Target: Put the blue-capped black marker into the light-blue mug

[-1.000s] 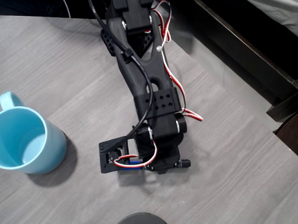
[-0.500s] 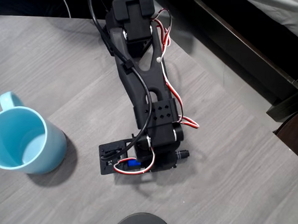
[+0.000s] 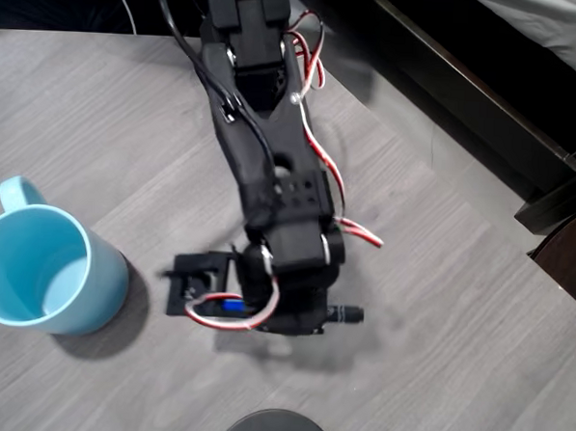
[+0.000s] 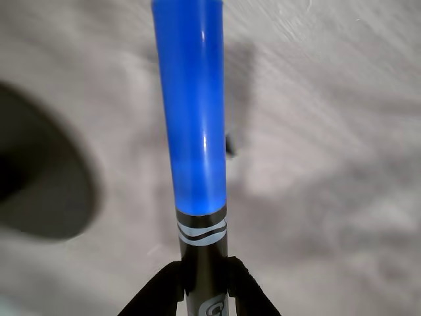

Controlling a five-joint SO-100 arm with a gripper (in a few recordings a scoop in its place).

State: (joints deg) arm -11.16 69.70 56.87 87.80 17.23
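The light-blue mug (image 3: 44,270) stands upright at the table's left side in the overhead view, handle toward the far side, with nothing inside. The blue-capped black marker (image 4: 192,118) fills the wrist view, cap pointing up and away, above the grey tabletop. My gripper (image 4: 205,275) is shut on its black barrel just below the cap. From overhead the gripper (image 3: 283,317) is mostly hidden under the wrist. The marker (image 3: 346,314) lies level across it, black end sticking out right, a bit of blue showing left. The mug is a hand's width to the left of it.
A dark round object (image 3: 277,429) sits at the table's near edge, just below the gripper. The table's (image 3: 438,310) right edge runs diagonally beside dark furniture (image 3: 468,99). Open tabletop lies between gripper and mug.
The arm has closed its gripper on the marker. The mug has not moved.
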